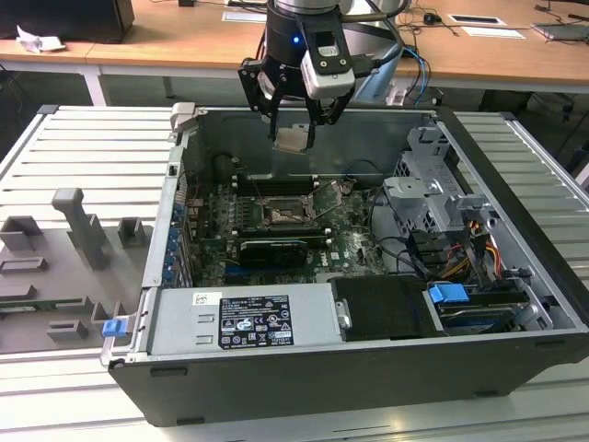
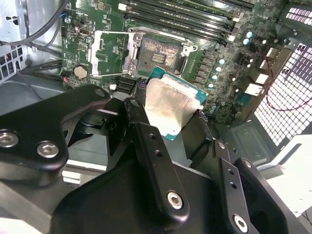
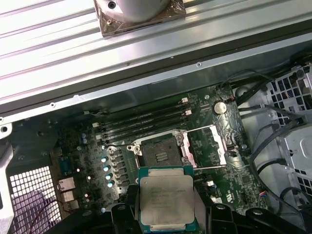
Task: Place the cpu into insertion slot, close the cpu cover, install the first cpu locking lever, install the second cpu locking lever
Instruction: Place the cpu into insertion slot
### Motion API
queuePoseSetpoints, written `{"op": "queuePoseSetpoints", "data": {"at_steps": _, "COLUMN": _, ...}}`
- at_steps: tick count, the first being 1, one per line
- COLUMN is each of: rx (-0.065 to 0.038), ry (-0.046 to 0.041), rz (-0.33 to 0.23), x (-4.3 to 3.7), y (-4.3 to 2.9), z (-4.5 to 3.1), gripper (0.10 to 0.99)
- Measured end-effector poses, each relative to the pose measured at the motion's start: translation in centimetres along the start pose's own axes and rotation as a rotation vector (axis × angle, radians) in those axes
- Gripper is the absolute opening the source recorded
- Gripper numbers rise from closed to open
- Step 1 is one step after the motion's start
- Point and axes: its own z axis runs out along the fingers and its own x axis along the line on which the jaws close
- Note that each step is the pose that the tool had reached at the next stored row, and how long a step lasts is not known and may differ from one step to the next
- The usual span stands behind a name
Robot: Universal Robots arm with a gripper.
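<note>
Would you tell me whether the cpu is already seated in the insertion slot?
No, in the first wrist view the cpu sits gripped in the end effector, apart from the empty insertion slot.

Robotics lab workbench: open computer case on ribbed metal table, wooden desks behind.

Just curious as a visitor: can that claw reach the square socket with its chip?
Probably yes. The gripper holds the chip over the open case; the socket lies bare, its metal cover flipped aside, and nothing seems to block the way down.
</note>
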Motion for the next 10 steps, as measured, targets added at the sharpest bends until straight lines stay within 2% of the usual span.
{"op": "queuePoseSetpoints", "data": {"at_steps": 10, "rx": -0.001, "ry": -0.0042, "rz": 0.049, "x": 0.00, "y": -0.01, "z": 0.09, "gripper": 0.537}}
